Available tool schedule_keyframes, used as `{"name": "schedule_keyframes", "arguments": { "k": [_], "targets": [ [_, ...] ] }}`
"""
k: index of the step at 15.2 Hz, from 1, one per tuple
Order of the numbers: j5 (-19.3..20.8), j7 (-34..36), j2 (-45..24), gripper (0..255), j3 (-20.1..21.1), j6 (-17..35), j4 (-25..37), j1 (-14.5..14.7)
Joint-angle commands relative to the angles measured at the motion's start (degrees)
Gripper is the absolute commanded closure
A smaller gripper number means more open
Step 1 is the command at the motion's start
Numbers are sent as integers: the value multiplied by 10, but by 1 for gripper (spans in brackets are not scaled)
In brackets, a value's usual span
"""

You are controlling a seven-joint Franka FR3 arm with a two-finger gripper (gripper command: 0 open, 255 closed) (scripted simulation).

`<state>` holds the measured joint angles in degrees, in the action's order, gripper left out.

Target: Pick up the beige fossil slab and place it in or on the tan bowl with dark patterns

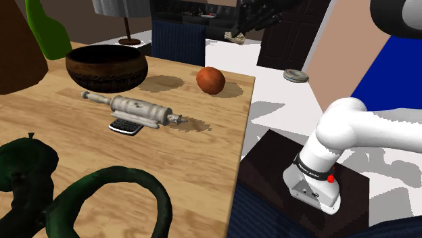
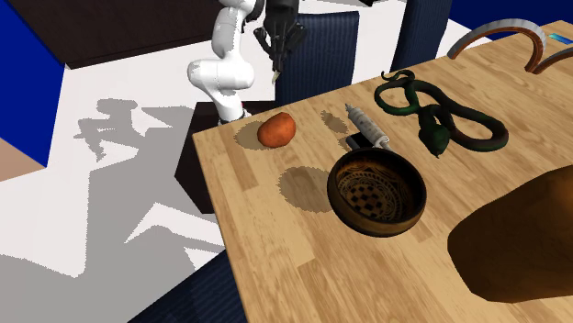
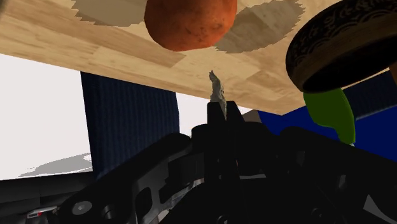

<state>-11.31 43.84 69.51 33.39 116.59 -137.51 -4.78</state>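
Note:
My black gripper (image 2: 276, 57) hangs in the air beyond the table's edge, over a blue chair, shut on a thin beige fossil slab (image 2: 275, 73). In the wrist view the slab (image 3: 216, 90) sticks out edge-on from between the closed fingertips (image 3: 216, 113). The shoulder view has the gripper (image 1: 247, 26) and slab (image 1: 238, 38) at the top, past the table's far corner. The dark patterned bowl (image 1: 107, 67) (image 2: 376, 191) (image 3: 343, 44) stands upright on the wooden table, well away from the gripper.
An orange-red ball (image 1: 210, 80) (image 2: 276, 129) (image 3: 189, 22) lies between gripper and bowl. A pale rolling pin (image 1: 132, 108) rests on a dark flat device (image 1: 124, 126). A green snake figure (image 2: 441, 119) coils beyond. The blue chair (image 2: 317, 55) stands at the table edge.

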Motion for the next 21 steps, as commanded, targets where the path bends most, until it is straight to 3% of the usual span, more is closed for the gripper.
{"name": "schedule_keyframes", "arguments": {
  "k": [1, 7, 13, 17, 21],
  "targets": [
    [-3, 7, -36, 255, 20, 21, 22, -22],
    [-2, 36, -146, 255, 98, 78, 103, -106],
    [20, 73, -248, 255, 201, 110, 209, -218],
    [45, 102, -309, 255, 296, 117, 294, -320],
    [69, 128, -353, 255, 425, 110, 395, -459]
  ]
}}
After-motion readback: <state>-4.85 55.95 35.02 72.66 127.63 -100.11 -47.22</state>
